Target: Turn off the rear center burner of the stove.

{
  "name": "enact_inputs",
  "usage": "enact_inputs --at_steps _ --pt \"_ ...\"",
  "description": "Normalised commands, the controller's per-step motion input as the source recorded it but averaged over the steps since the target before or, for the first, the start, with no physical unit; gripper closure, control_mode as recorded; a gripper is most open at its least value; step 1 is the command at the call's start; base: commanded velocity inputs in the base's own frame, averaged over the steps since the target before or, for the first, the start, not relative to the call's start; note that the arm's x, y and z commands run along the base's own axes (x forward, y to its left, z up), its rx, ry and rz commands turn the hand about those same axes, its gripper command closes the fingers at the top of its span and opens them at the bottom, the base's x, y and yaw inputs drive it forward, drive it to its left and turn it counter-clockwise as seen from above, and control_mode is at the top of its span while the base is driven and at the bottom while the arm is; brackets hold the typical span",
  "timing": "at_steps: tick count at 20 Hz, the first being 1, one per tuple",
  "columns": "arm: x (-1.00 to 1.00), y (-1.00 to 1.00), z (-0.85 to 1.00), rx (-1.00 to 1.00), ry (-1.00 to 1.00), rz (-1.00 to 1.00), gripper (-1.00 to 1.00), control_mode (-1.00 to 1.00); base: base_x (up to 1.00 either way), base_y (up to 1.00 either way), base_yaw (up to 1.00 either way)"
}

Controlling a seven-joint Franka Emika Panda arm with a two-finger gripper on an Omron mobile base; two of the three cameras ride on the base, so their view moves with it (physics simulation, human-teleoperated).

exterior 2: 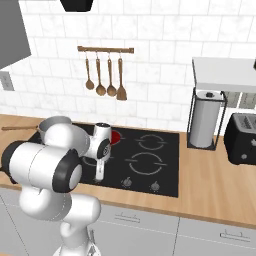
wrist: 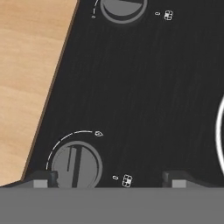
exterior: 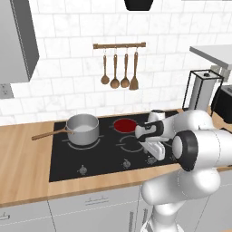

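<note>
The stove (exterior: 103,154) is a black glass cooktop set into a wooden counter. Its rear center burner (exterior: 125,124) glows red; in the right base view the burner (exterior 2: 116,136) is partly hidden behind my arm. My gripper (exterior: 154,157) points down over the front row of knobs, close above the glass (exterior 2: 99,176). In the hand view the gripper (wrist: 109,180) is open with nothing between its fingertips (wrist: 41,179). A grey knob (wrist: 76,166) lies just inside the left fingertip, off centre. A second knob (wrist: 122,8) sits at the top edge.
A steel pot (exterior: 83,128) with a wooden handle stands on the left burner. Two more knobs (exterior: 82,170) (exterior: 126,164) lie left of the gripper. A paper towel holder (exterior 2: 204,120) and a black toaster (exterior 2: 242,137) stand to the stove's right. Wooden utensils (exterior: 120,70) hang on the wall.
</note>
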Motion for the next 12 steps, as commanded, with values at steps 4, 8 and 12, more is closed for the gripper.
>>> enact_inputs --at_steps 4,8,12 --pt "0.00 0.00 0.00 0.00 0.00 0.00 1.00 -1.00 0.00 0.00 0.00" --pt "0.00 0.00 0.00 0.00 0.00 0.00 1.00 -1.00 0.00 0.00 0.00" --pt "0.00 0.00 0.00 0.00 0.00 0.00 1.00 -1.00 0.00 0.00 0.00"
